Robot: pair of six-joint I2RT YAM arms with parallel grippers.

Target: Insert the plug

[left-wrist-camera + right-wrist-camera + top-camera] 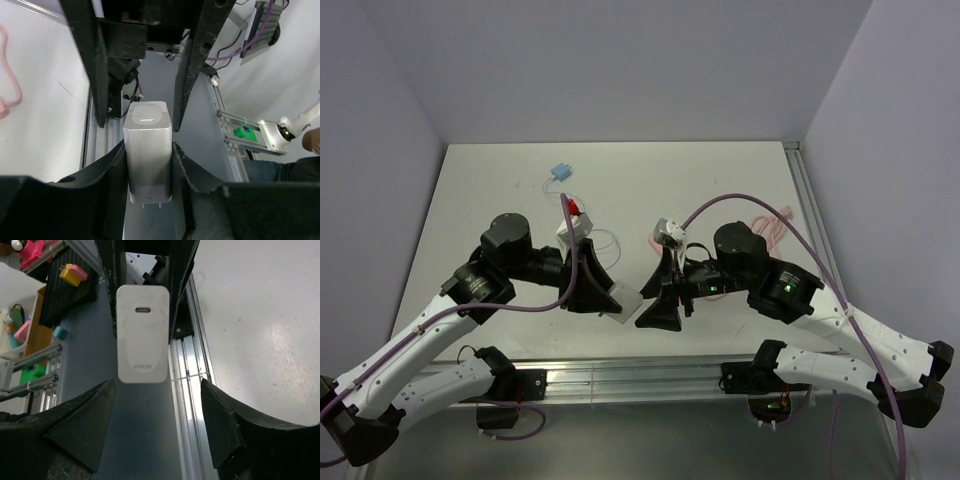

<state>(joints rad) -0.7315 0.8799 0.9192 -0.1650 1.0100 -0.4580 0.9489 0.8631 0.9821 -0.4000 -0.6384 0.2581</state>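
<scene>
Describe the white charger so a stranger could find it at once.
Look at the near edge of the table, where the left gripper faces the right gripper. The left one is shut on a white charger, a rounded block with a slot in its end. It alone is held; the pink cable lies loose.

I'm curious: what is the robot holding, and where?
The left gripper pinches the white charger by its two sides; the right gripper holds nothing.

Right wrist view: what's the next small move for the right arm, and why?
Probably close the right gripper on the charger to take it from the left one: its fingers are open and empty, while the left gripper already clamps the charger, port facing it.
</scene>
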